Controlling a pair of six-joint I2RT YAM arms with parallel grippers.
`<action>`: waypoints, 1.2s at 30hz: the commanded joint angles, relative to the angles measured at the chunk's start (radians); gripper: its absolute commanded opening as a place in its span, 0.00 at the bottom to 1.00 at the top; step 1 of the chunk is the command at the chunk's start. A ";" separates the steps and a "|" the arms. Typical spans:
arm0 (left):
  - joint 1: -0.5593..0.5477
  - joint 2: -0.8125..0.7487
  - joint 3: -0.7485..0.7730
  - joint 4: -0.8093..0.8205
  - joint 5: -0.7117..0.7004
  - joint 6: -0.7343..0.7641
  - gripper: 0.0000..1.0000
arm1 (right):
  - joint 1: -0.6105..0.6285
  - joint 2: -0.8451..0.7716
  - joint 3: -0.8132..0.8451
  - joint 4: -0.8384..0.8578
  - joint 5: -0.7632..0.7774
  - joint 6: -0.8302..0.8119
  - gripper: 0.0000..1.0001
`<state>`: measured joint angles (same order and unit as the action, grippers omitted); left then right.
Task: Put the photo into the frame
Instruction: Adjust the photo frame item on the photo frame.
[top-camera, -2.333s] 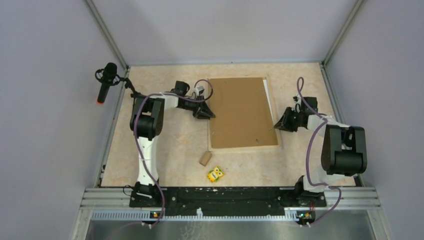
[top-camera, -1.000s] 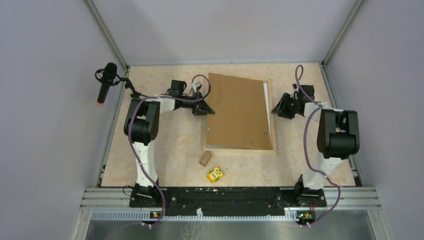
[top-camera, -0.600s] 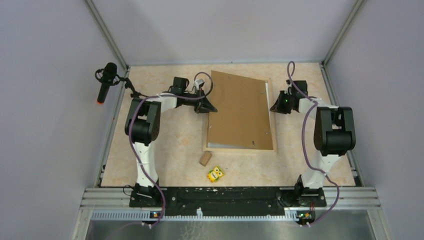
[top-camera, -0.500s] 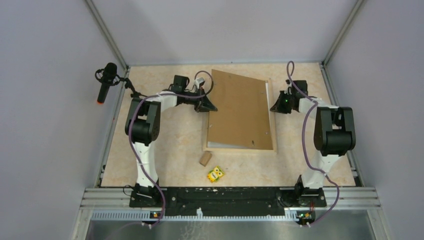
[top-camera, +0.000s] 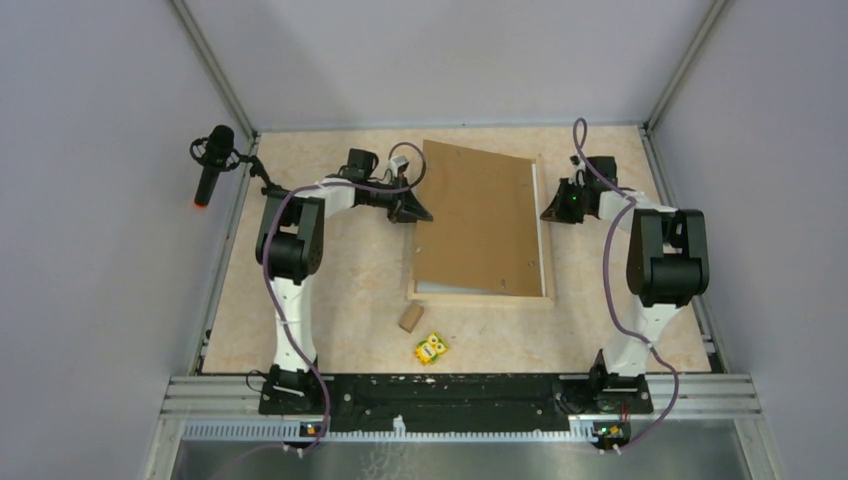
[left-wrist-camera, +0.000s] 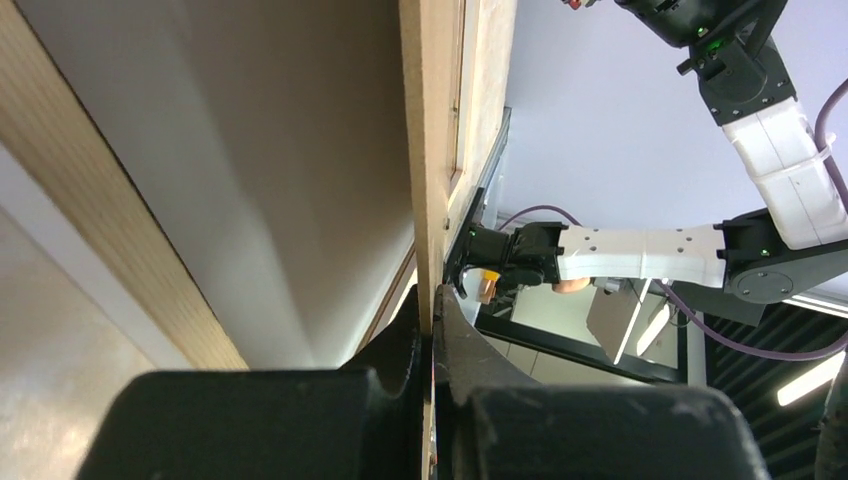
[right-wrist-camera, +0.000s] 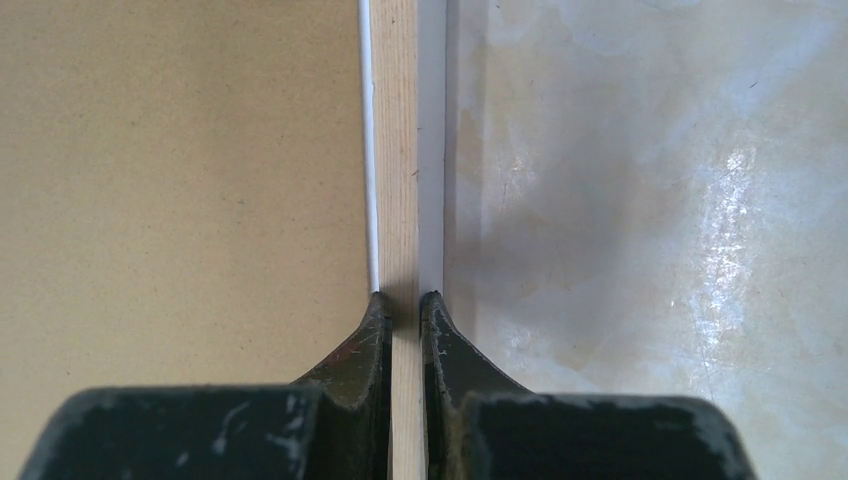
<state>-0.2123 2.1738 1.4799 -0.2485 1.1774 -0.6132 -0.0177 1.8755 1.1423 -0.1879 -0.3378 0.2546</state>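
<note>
board (top-camera: 480, 225): plain brown | frame (right-wrist-camera: 403, 150): pale wood, white edge | table (top-camera: 340, 290): mottled beige | toy (top-camera: 431, 348): seemingly yellow-green

1 big brown board (top-camera: 480, 220) is held tilted over the frame on the desk (top-camera: 340, 300). Near the front edge sit 1 tan block (top-camera: 410, 318) and 1 yellow toy (top-camera: 431, 348).
</note>
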 joint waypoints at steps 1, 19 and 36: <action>-0.043 0.048 0.065 0.054 -0.009 -0.020 0.00 | -0.003 0.054 0.000 0.020 0.048 -0.037 0.00; -0.094 -0.004 0.169 -0.234 -0.444 0.156 0.56 | -0.027 0.022 -0.027 0.029 0.068 -0.024 0.00; -0.200 -0.178 0.212 -0.498 -0.769 0.278 0.80 | -0.022 -0.038 -0.018 -0.061 0.110 -0.005 0.32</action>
<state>-0.4175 2.0735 1.7294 -0.7319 0.4229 -0.3622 -0.0357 1.8729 1.1389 -0.1688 -0.2813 0.2646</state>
